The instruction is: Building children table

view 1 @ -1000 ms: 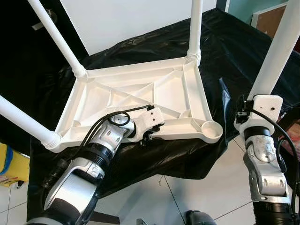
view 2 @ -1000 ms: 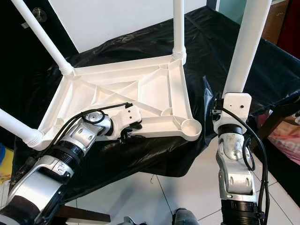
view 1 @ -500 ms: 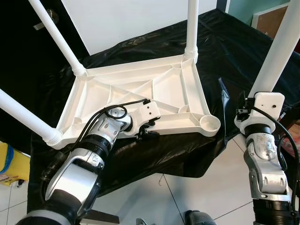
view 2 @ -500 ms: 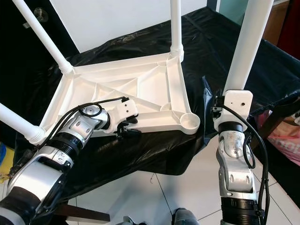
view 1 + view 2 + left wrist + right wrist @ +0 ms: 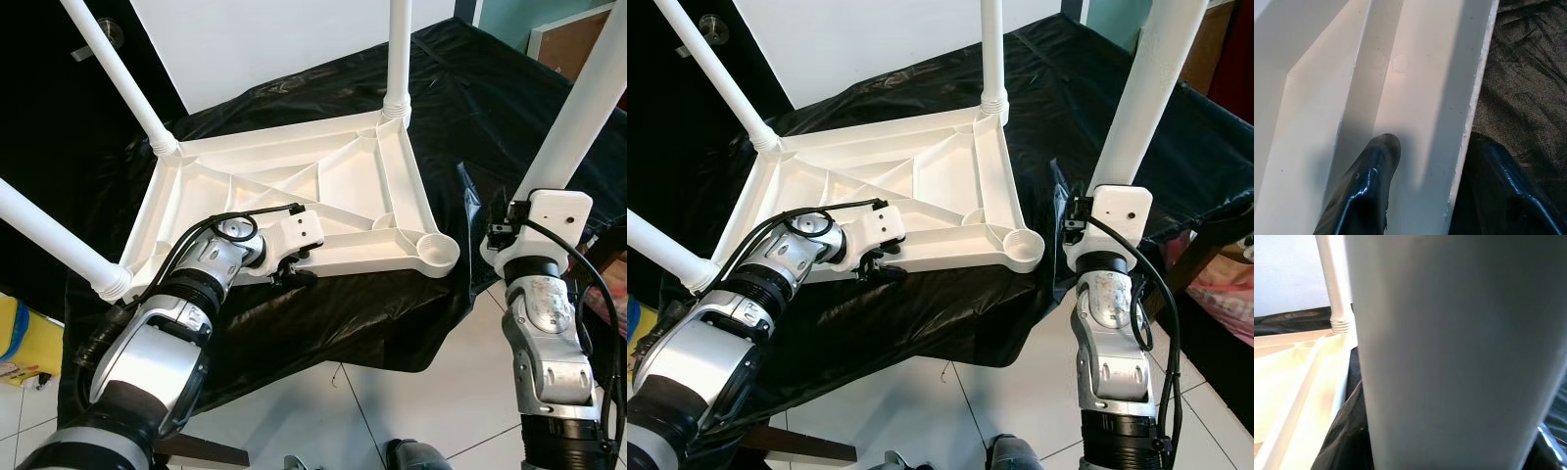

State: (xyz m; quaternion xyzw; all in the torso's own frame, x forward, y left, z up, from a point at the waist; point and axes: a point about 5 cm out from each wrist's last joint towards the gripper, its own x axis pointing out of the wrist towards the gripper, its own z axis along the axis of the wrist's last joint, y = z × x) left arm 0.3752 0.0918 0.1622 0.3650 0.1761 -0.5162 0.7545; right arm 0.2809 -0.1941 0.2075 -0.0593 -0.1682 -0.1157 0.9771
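Since one second ago, the white table top [image 5: 294,196] has turned a little on the black sheet [image 5: 323,313], and its empty corner socket [image 5: 438,253] now sits slightly further from the robot's right side, while the left gripper [image 5: 1427,191] has slid along the near rim with it. The table top lies upside down, so three legs already screwed in point upward and the sockets are reachable from above. The left gripper straddles the near rim with open fingers, one black finger [image 5: 1369,188] on the inner side and the other under the outer edge; I judge this is to keep the piece steady. The right gripper [image 5: 519,230] holds the fourth leg [image 5: 578,108] upright, just beside the empty socket, probably ready for placing it there; its fingers are closed around the tube.
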